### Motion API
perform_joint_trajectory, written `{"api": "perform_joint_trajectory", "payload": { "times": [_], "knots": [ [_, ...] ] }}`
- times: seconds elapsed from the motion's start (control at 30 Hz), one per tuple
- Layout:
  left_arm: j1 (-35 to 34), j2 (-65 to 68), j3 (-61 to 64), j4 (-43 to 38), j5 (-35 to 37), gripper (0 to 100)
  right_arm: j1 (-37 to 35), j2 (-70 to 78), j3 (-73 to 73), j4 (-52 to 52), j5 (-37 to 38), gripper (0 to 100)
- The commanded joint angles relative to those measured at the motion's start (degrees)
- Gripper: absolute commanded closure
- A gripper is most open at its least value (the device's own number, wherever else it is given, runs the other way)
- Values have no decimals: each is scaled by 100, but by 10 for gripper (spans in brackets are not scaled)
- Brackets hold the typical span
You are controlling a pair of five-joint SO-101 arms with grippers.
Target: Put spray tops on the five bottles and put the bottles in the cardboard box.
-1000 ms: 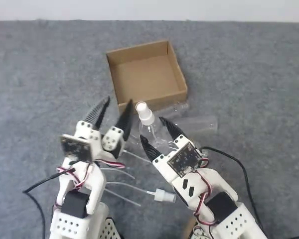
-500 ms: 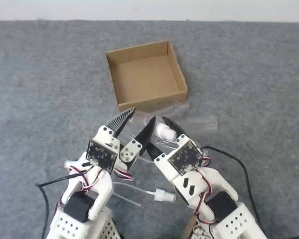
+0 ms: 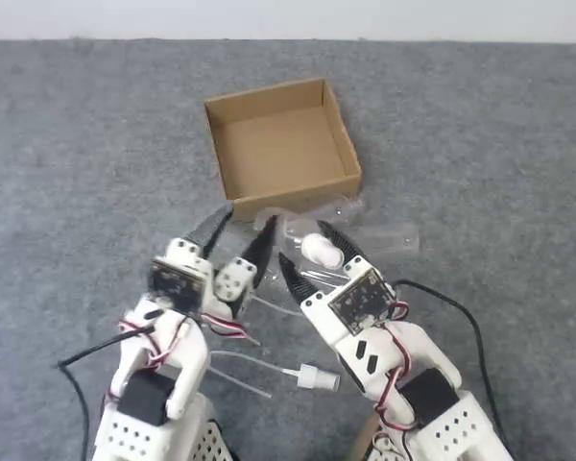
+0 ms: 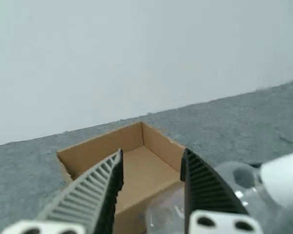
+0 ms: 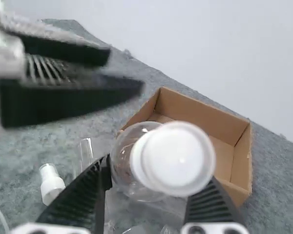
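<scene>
Bottle [image 5: 122, 163] of clear plastic, white spray top [image 5: 173, 158] on, sat clamped in the right gripper [image 3: 305, 250], angled toward the cardboard box [image 3: 232, 106]; left gripper [image 3: 248, 223] alongside pointed likewise, gaping, holding nothing.

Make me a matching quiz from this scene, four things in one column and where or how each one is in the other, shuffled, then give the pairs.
Things
1. cardboard box
2. left gripper
3. right gripper
4. loose spray top

Place or state
A. shut on a capped bottle
B. lying on the carpet, touched by no gripper
C. open, holding nothing
D. standing on the carpet beyond both grippers

Pairs: 1-D, 2-C, 3-A, 4-B
</scene>
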Motion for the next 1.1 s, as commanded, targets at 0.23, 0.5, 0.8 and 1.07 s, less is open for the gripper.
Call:
{"api": "perform_joint_trajectory", "payload": {
  "times": [0.23,0.5,0.8,1.07],
  "knots": [
    [-2268,-123,-470,492,264,819,145,-110,-281,-66,18,929],
    [-3745,-123,66,492,290,819,154,-110,-580,488,299,929],
    [-3807,-123,549,149,290,819,462,-57,-1530,1138,325,929],
    [-3780,-123,549,141,290,819,453,233,-2655,1473,334,929]
  ]
}}
